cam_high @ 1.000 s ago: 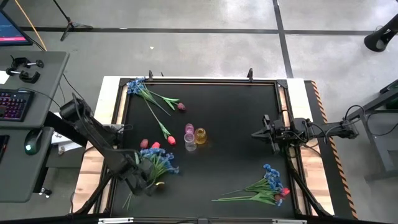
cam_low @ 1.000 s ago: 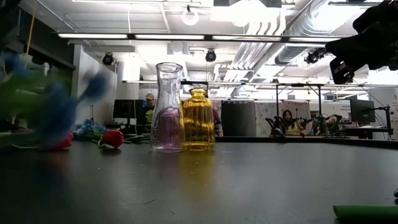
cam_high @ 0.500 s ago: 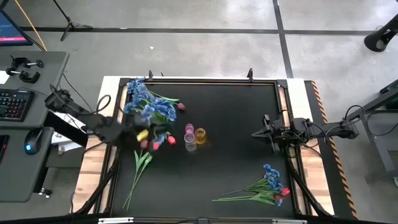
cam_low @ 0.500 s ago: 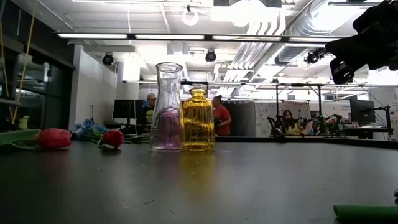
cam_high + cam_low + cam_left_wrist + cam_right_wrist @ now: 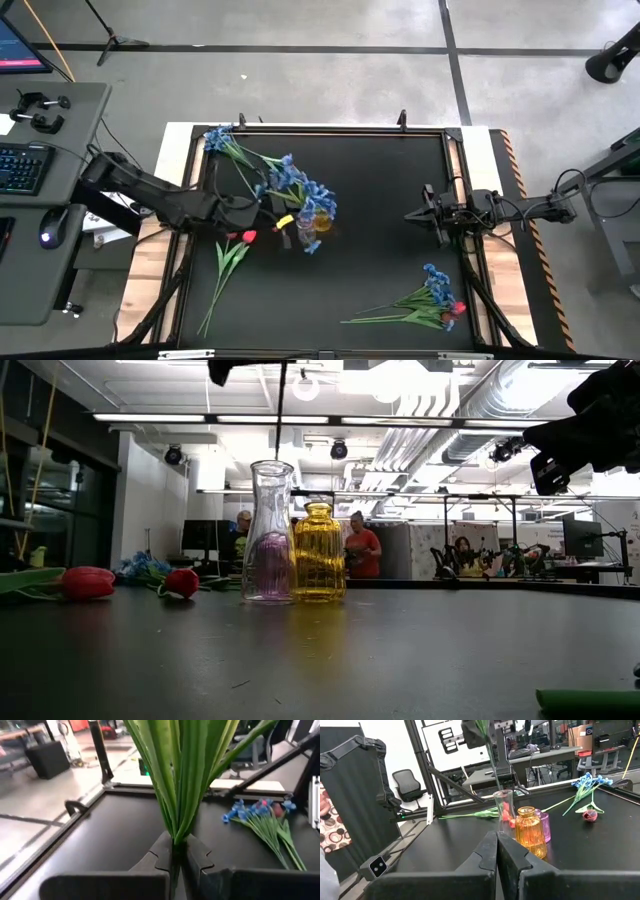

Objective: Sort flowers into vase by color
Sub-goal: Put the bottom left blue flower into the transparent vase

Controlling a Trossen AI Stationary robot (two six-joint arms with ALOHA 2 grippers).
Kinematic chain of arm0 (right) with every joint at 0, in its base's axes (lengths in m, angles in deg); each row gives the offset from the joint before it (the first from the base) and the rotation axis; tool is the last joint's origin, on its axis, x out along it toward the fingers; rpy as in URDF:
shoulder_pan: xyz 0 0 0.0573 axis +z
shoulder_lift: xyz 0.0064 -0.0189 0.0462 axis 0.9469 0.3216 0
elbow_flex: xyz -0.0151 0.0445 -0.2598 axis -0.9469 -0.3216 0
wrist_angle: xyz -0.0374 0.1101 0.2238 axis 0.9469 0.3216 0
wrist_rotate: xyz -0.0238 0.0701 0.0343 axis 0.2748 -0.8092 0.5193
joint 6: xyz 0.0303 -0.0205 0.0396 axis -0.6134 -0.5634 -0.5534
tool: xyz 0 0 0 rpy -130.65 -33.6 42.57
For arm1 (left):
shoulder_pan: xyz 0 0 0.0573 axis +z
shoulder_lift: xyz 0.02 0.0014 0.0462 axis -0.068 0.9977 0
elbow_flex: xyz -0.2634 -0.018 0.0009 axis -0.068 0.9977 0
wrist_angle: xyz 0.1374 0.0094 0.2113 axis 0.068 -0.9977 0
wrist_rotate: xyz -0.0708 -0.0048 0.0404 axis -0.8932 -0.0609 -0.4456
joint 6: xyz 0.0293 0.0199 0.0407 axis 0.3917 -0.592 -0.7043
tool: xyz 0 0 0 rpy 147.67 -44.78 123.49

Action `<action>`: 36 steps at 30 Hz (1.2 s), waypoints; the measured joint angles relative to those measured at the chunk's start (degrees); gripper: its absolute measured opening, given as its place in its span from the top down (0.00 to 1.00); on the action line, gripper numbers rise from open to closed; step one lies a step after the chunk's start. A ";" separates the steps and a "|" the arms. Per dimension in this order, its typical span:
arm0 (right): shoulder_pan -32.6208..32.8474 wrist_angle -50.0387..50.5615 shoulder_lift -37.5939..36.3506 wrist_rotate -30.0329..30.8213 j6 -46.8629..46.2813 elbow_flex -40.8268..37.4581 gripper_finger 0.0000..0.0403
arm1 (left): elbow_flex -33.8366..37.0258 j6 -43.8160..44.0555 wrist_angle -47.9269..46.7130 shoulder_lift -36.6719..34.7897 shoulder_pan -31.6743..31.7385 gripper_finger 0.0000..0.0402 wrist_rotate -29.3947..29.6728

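Note:
My left gripper (image 5: 270,213) is shut on a bunch of blue flowers (image 5: 300,193), held upright over the three small vases. In the low view its thin stem (image 5: 279,420) hangs down to the mouth of the clear vase (image 5: 270,530). The yellow vase (image 5: 318,552) stands beside it, and the pink vase (image 5: 544,826) behind. A red tulip (image 5: 246,237) lies on the table near the left arm. My right gripper (image 5: 410,215) is shut and waits at the table's right, well away from the vases. My left gripper pinches the bunch's green stems and leaves (image 5: 175,827) between its two fingers, coming level from the table's left with the fingers across the stems. The bunch stands upright and clear of the table, with blossoms above and the stem end (image 5: 496,777) hanging to the clear vase's mouth.
Another blue bunch with long stems (image 5: 228,142) lies at the far left corner. A mixed bunch of blue and red (image 5: 432,298) lies at the near right. Two red tulips (image 5: 88,582) show left of the vases in the low view. People stand in the room beyond.
My left gripper has carried the blue bunch up from the near left of the table, swung it toward the far side, then right to above the vases. The bunch, lying low before, now stands upright with its stem over the clear vase.

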 joint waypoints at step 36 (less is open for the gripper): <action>0.02 0.02 0.00 0.00 -0.02 0.00 1.00 | 9.88 23.94 2.25 -3.47 0.70 0.50 -6.27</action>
